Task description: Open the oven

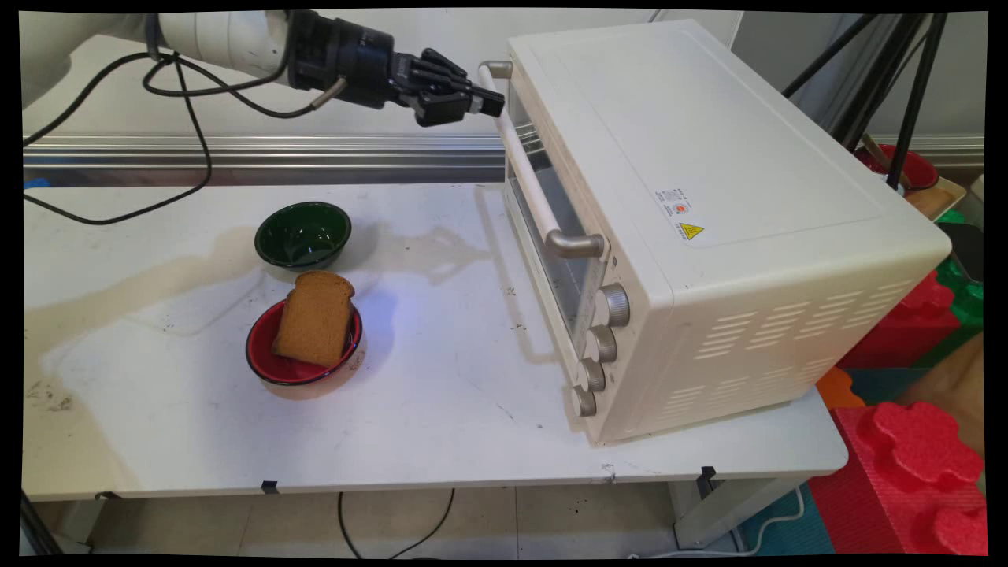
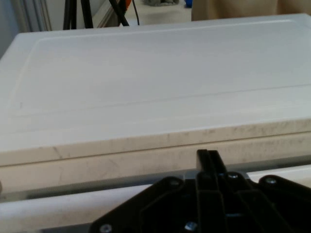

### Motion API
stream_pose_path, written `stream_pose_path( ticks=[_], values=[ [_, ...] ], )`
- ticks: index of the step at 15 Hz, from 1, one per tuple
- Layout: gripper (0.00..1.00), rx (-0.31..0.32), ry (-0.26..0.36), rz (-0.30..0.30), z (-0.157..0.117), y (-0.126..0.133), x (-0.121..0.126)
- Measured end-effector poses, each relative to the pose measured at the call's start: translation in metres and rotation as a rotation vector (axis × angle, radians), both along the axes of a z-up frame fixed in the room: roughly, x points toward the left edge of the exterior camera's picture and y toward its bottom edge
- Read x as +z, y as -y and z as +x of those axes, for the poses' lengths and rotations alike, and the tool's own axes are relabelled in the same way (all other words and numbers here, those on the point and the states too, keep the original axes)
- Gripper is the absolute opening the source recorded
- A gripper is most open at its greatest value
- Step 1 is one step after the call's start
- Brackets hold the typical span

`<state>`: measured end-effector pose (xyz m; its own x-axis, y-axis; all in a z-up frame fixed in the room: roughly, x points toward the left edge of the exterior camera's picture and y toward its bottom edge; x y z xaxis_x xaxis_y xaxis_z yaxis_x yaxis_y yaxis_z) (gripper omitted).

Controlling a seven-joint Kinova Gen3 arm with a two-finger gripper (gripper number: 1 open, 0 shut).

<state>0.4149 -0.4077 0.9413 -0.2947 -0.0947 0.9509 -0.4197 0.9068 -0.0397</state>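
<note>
the big white toaster oven [image 1: 709, 205] sits on the right side of the white table [image 1: 441, 394] with its door shut, and only the main view shows the bread slice [image 1: 315, 317] leaning in the red bowl [image 1: 272, 364] and the green bowl [image 1: 303, 234] just behind it, both well left of the oven. the black gripper [image 1: 484, 101] is up by the far end of the oven's door handle [image 1: 529, 183], its two fingers [image 2: 208, 162] pressed together with nothing between them. the hand view shows mostly the oven's flat top, with the fingers reaching toward its edge.

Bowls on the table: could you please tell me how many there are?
2: a green bowl farther back, and a red bowl nearer, holding a bread slice. None appear hidden.
</note>
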Motion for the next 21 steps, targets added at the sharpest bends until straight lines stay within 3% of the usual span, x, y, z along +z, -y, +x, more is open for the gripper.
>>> stream_pose_path(
  ticks=[12, 21],
  values=[
    [0.00, -0.022, 0.078, -0.026, -0.021, 0.014, -0.016],
    [0.00, -0.049, 0.133, -0.025, -0.007, 0.009, -0.021]
  ],
)
